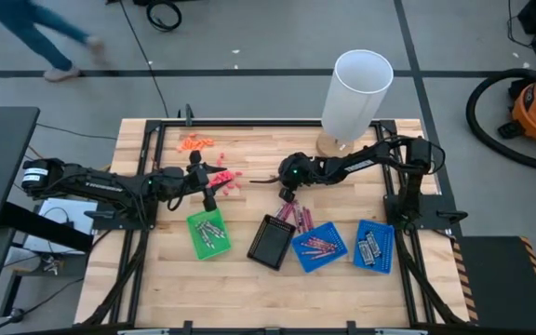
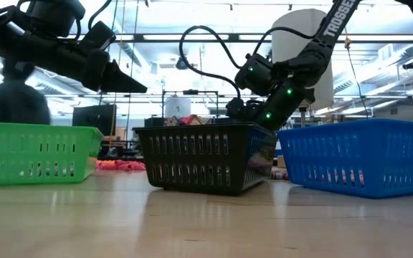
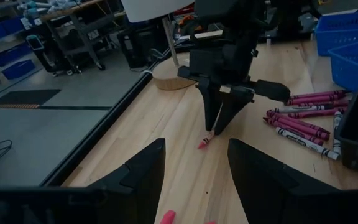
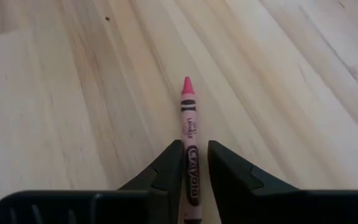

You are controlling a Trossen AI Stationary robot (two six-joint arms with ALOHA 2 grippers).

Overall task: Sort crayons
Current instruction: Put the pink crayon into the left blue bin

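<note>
Pointing its tip away from the right claw [image 4: 191,163], a pink crayon [image 4: 189,134] lies lengthwise between nearly shut fingers [image 4: 166,171].

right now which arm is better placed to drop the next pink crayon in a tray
Right. The right gripper is already closing on a pink crayon, near the blue tray holding other pink ones. The left gripper is open and holds nothing.
</note>
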